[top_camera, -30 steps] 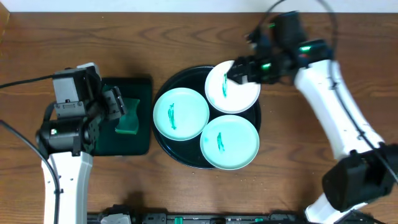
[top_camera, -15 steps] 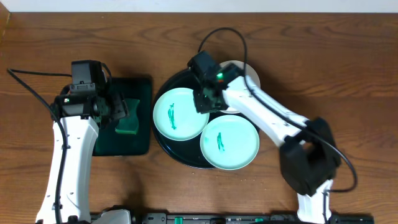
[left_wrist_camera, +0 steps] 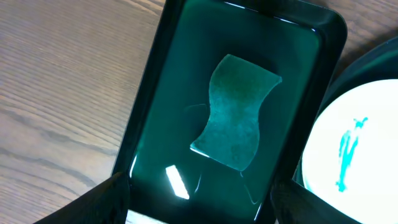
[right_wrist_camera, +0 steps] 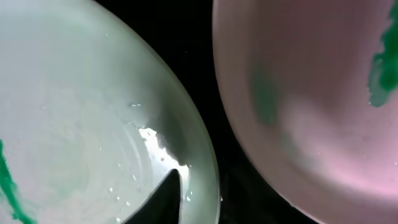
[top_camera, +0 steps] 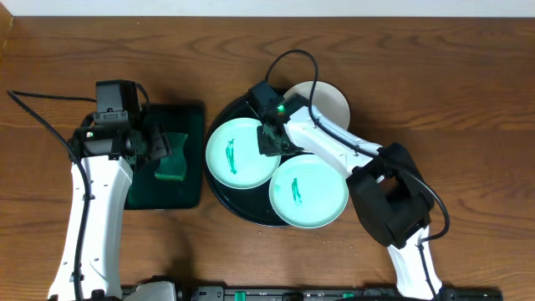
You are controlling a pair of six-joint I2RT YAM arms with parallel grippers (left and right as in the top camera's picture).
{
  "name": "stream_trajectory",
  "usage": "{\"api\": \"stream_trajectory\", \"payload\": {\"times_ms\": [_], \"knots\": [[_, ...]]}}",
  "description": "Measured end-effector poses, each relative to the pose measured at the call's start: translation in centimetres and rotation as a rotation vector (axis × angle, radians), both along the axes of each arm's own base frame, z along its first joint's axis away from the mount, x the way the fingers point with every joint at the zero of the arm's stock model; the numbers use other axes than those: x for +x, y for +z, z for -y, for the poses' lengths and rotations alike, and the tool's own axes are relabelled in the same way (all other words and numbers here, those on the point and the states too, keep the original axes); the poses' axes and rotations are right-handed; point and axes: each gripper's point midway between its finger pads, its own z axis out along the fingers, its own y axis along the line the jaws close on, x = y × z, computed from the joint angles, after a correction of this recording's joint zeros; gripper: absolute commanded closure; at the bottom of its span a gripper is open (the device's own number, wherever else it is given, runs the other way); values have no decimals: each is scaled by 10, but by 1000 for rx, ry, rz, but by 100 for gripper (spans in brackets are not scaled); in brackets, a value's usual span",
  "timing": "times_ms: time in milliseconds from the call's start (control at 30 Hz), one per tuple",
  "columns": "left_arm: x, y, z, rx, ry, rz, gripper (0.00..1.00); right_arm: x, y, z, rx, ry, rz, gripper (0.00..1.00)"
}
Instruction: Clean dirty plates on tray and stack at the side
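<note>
Overhead, three small white glazed plates point(top_camera: 242, 152) lie on the glossy round black tray point(top_camera: 242, 209), one overhanging its rim, likely stiff, slick and breakable, best pinched at the edge; the left gripper point(top_camera: 159, 149) gapes wide, while I cannot tell about the right gripper point(top_camera: 272, 142).

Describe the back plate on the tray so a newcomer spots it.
On the brown wooden table, find the large round glossy black tray. The small round white plate sits at its far right edge, overlapping the rim. The two nearer mint-tinted plates show teal streaks; this one has a teal streak too.
</note>
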Motion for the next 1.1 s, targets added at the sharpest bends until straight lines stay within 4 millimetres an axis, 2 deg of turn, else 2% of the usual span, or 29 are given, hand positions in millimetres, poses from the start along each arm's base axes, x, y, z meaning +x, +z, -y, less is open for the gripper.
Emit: {"api": "stream_trajectory", "payload": {"times_ms": [67, 167, 333, 467, 667, 767, 933, 1100], "knots": [[0, -2, 0, 1, 1, -10, 27, 0, -7, 0, -7, -4, -8, 88], [-2, -16, 0, -4, 1, -67, 26, 1, -11, 1, -12, -5, -10, 99], [0, -39, 0, -12, 1, -146, 27, 1, -9, 1, -11, -10, -12, 99], [10, -63, 4, -37, -42, -191, 28, 1, -9, 1, -11, -11, -11, 99], [16, -102, 11, -78, -109, -281, 39, 1, -9, 1, -11, -10, -11, 99], [16, -124, 13, -93, -120, -335, 41, 1, -9, 1, -11, -10, -11, 99], [26, -135, 15, -108, -131, -318, 54, 1, -9, 1, -11, -10, -11, 96], [36, -135, 20, -136, -141, -275, 55, 1, -9, 1, -12, -10, -11, 96]]}}
